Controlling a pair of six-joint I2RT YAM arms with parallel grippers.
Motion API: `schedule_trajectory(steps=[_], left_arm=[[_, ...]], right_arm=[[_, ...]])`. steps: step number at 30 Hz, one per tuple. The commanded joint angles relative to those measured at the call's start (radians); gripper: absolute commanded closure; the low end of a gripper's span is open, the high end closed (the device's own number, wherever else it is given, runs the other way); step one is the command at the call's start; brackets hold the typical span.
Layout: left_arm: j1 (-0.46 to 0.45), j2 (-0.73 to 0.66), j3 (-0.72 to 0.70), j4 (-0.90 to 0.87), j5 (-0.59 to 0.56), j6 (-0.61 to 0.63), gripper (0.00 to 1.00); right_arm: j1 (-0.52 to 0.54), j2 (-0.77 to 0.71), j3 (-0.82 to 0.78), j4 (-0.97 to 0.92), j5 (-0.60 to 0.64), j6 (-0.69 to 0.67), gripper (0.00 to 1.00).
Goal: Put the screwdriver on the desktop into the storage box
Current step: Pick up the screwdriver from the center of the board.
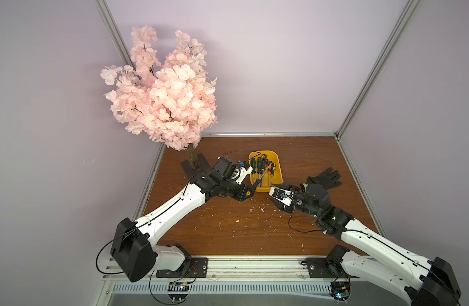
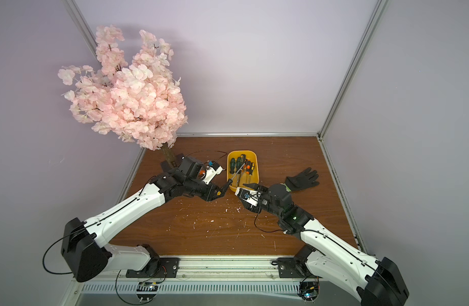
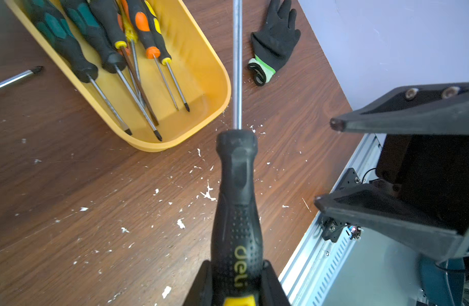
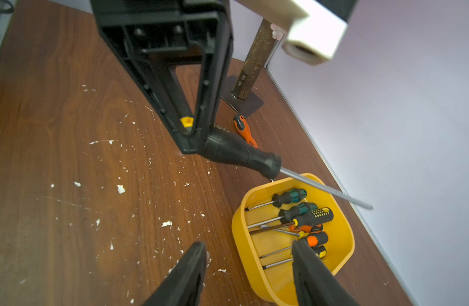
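My left gripper (image 1: 250,193) (image 3: 237,280) is shut on the black handle of a long screwdriver (image 1: 257,182) (image 3: 237,185) (image 4: 238,152). It is held above the desktop (image 1: 241,225), just left of the yellow storage box (image 1: 265,152) (image 2: 241,152) (image 3: 201,66) (image 4: 339,233), with its shaft slanting over the box. Several screwdrivers (image 1: 260,167) (image 3: 109,47) lie inside the box. My right gripper (image 1: 271,192) (image 4: 248,246) stands open and empty at the box's near right corner. An orange-handled screwdriver (image 4: 244,129) lies on the desktop by the tree base.
A black glove (image 1: 324,177) (image 3: 277,37) lies right of the box. A pink blossom tree (image 1: 162,92) stands at the back left on a dark square base (image 4: 244,100). Walls close off the left, back and right edges. White flecks dot the board.
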Motion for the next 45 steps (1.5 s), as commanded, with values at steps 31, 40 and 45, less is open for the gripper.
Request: schedule_trajectory(steps=[31, 40, 45], left_arm=[[-0.113, 0.07, 0.133, -0.033, 0.175, -0.015, 0.98], [-0.113, 0.06, 0.14, -0.038, 0.147, -0.007, 0.95], [-0.108, 0.037, 0.154, -0.062, 0.038, -0.006, 0.55]], right_arm=[[0.085, 0.041, 0.14, -0.13, 0.079, -0.449, 0.62], [0.093, 0.063, 0.153, -0.137, 0.093, -0.449, 0.85], [0.093, 0.074, 0.159, -0.133, 0.113, -0.434, 0.93]])
